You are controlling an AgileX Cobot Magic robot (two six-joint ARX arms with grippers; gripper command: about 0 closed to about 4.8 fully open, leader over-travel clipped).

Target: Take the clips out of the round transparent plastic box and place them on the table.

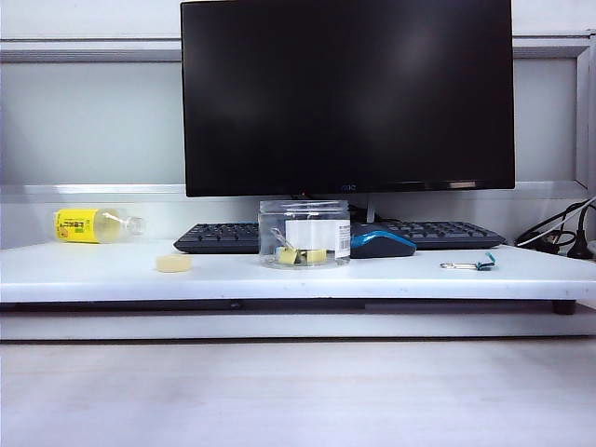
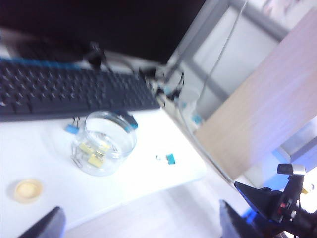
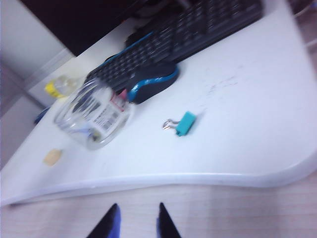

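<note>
White tabletop (image 1: 93, 270) before a dark monitor, squat round transparent plastic box (image 1: 304, 233) of small yellow clips (image 1: 300, 254) mid-surface, ahead of spread-open left tool (image 2: 138, 223) and part-open, empty right tool (image 3: 133, 223).

Left gripper (image 2: 138, 223): two dark, nearly black fingertips (image 2: 49, 224), broad and wedge-shaped, blurred at the edges; set wide apart. Right gripper (image 3: 132, 222): two slim pointed fingertips (image 3: 106, 224), black with a blue-violet sheen along the inner faces; narrow gap between them, tapering to sharp tips. Other arm's body (image 2: 282, 203) in the left wrist view: black angular housing, small grey-white block on top, a red spot amid dark cabling; blue glow beneath.
</note>
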